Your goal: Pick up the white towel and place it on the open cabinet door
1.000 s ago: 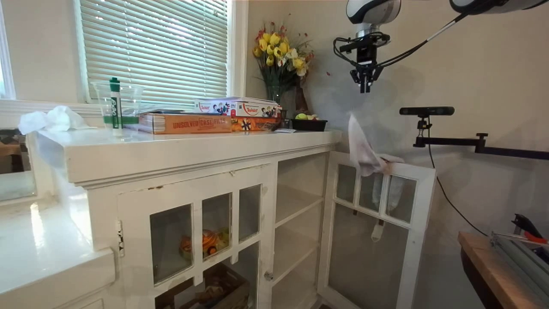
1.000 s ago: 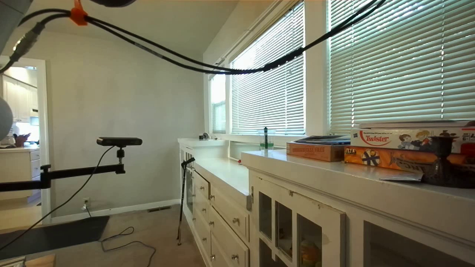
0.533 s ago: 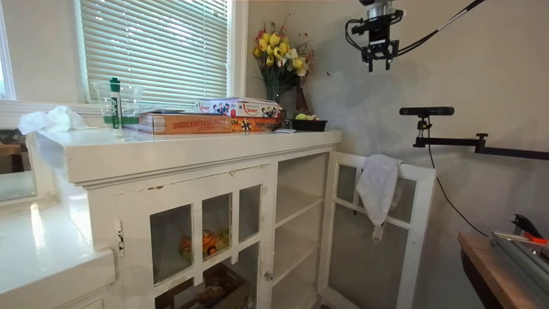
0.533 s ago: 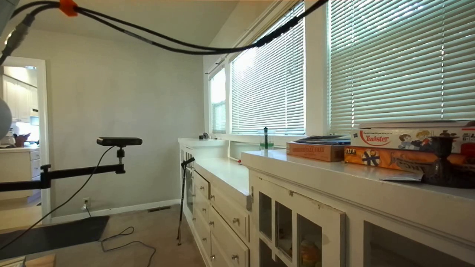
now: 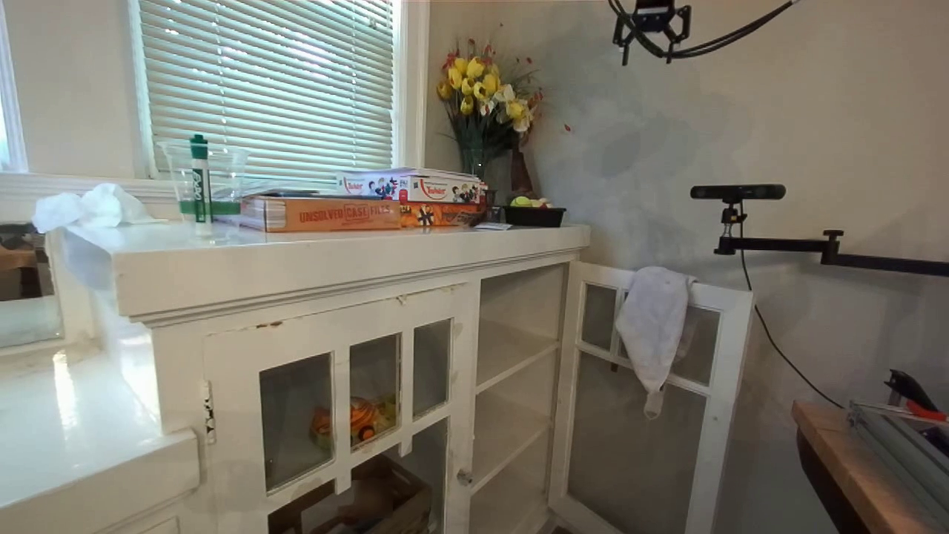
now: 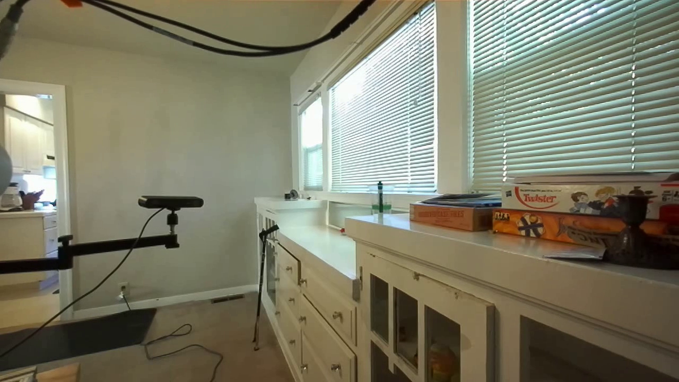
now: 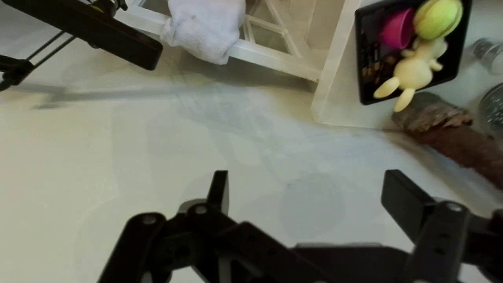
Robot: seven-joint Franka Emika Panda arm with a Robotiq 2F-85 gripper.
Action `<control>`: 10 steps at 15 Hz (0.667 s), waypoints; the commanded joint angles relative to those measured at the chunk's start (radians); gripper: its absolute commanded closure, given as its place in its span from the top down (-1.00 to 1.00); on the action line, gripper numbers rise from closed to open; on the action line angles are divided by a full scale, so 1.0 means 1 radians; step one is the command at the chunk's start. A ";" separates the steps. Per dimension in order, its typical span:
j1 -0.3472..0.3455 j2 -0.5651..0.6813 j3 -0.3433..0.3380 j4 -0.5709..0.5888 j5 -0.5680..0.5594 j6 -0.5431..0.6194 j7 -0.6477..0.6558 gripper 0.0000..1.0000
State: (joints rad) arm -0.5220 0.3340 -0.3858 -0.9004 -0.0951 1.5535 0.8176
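The white towel (image 5: 654,315) hangs over the top edge of the open cabinet door (image 5: 732,334), its longer part dangling in front of the panes with a narrow tip lowest. High above it, at the top of an exterior view, my gripper (image 5: 646,62) is open with nothing between its fingers. From the wrist view, the towel (image 7: 210,29) is bunched over the door's top rail (image 7: 271,59), well away from my gripper (image 7: 306,175), whose fingers stand wide apart before bare wall. Neither the towel nor my gripper shows where the windows and drawers are seen.
A black camera (image 5: 738,192) on a jointed arm (image 5: 786,243) juts in beside the door. On the white counter (image 5: 334,248) are game boxes (image 5: 334,213), a black tray (image 5: 534,216) with toys, and a flower vase (image 5: 474,159). A wooden table edge (image 5: 830,423) sits lower right.
My gripper has opened and risen. The towel's upper end, standing up a second ago, has fallen over the door's near side, and since then the towel has stayed still.
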 commanded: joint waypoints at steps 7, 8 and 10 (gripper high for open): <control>0.077 -0.023 0.154 -0.010 0.085 -0.030 -0.282 1.00; 0.080 -0.025 0.170 -0.012 0.095 -0.039 -0.315 1.00; 0.087 -0.032 0.197 -0.021 0.107 -0.056 -0.390 1.00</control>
State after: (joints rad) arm -0.4378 0.3278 -0.2193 -0.9013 -0.0260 1.5292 0.5323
